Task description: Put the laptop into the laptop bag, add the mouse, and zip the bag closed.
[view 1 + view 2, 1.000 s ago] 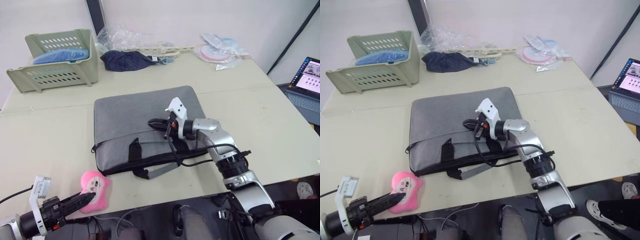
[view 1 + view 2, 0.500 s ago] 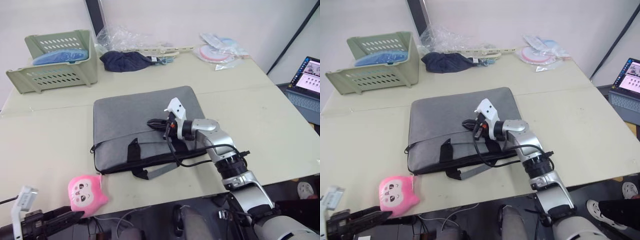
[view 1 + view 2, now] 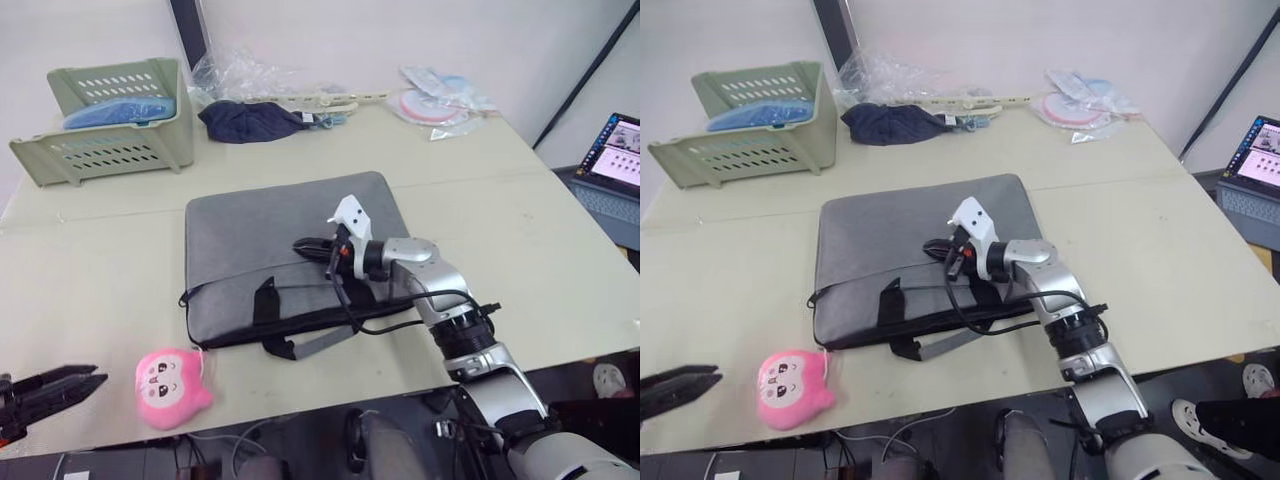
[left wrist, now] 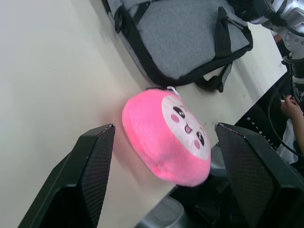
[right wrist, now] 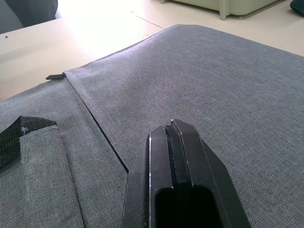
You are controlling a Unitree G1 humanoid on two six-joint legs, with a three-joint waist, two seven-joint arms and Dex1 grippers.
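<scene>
The grey laptop bag (image 3: pixel 270 240) lies flat in the middle of the table, its black handles (image 3: pixel 266 300) toward the front edge. My right gripper (image 3: pixel 303 245) is shut and empty, its tip just over the bag's upper face; in the right wrist view the shut fingers (image 5: pixel 173 142) point across grey fabric (image 5: pixel 199 80) beside a seam. At the front left corner my left gripper (image 3: pixel 70 382) is open and empty, a short way left of a pink plush toy (image 3: pixel 172 373). In the left wrist view the toy (image 4: pixel 166 137) lies ahead between the spread fingers (image 4: pixel 97 161). The mouse is out of view.
A green basket (image 3: pixel 110 120) stands at the back left, with a dark cloth (image 3: pixel 250 120) and clear plastic bags (image 3: pixel 250 75) beside it. Round packets (image 3: pixel 440 105) lie at the back right. A dark open laptop (image 3: pixel 612 165) sits off the table to the right.
My left gripper has drawn back from the pink plush toy toward the left and now stands open. The toy has settled face up. The right arm and bag have not moved.
</scene>
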